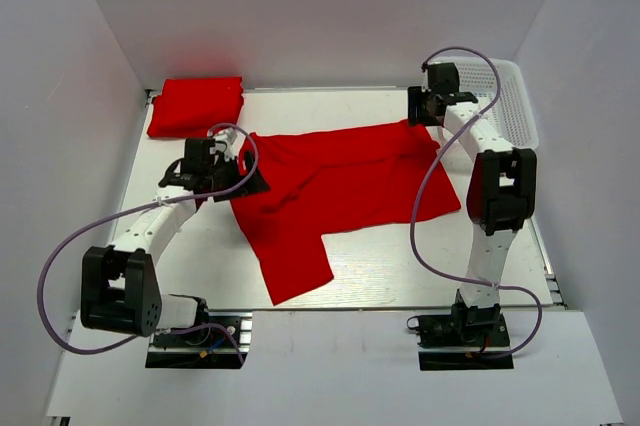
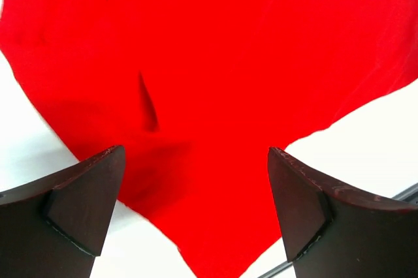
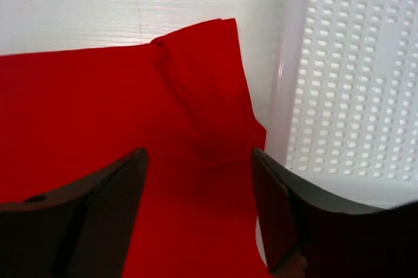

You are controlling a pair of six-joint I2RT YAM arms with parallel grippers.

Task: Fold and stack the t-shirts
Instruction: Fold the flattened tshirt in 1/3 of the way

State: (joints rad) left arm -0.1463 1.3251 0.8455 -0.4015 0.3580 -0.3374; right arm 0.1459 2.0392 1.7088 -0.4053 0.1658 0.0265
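One folded t-shirt lies at the back left of the worktop. The spread t-shirt is not yet folded or stacked. My left pincer and right pincer hang released over it.

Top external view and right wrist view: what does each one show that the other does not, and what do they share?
Only top external: the folded t-shirt at the far left, and the left claw at the spread t-shirt's left edge. Only right wrist: a crease at the shirt's corner. Both: the spread t-shirt, white basket, right claw.
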